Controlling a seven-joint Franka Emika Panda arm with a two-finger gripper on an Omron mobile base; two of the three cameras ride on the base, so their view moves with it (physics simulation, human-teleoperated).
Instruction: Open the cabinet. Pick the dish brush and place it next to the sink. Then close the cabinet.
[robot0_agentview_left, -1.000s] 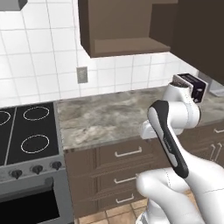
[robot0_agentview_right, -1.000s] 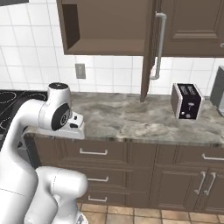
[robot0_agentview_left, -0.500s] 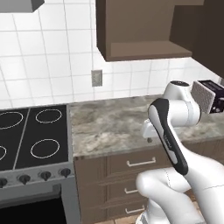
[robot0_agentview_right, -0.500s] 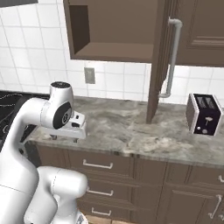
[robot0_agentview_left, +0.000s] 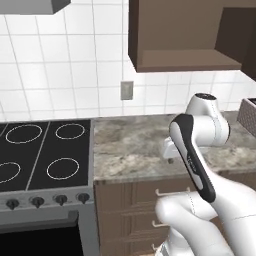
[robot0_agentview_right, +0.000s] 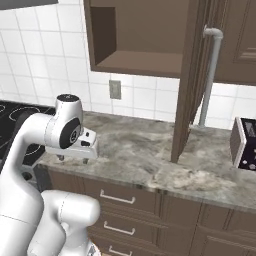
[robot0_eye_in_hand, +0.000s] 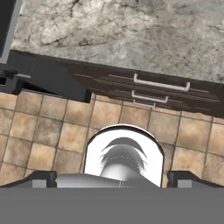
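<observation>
The dark brown wall cabinet (robot0_agentview_left: 185, 40) (robot0_agentview_right: 140, 35) stands open, and the part of its inside that shows is bare. Its door (robot0_agentview_right: 192, 85), with the long silver handle (robot0_agentview_right: 210, 75), juts out edge-on over the counter. The dish brush and the sink are out of view. My gripper (robot0_agentview_right: 72, 159) (robot0_agentview_left: 170, 159) hangs low over the counter's front edge, left of the door, pointing down. In the hand view the gripper (robot0_eye_in_hand: 113, 177) is open, its tips far apart with nothing between them, above the floor tiles and drawer fronts.
A black stove (robot0_agentview_left: 40, 155) adjoins the marbled counter (robot0_agentview_left: 130, 145) on the left. A toaster (robot0_agentview_right: 245, 145) stands at the right. A wall outlet (robot0_agentview_left: 127, 90) sits under the cabinet. Drawers (robot0_agentview_right: 117, 197) with short handles run below the counter.
The whole scene has slid to the right in both base views, so the base has turned to the left. The arm keeps its pose and the gripper stays open.
</observation>
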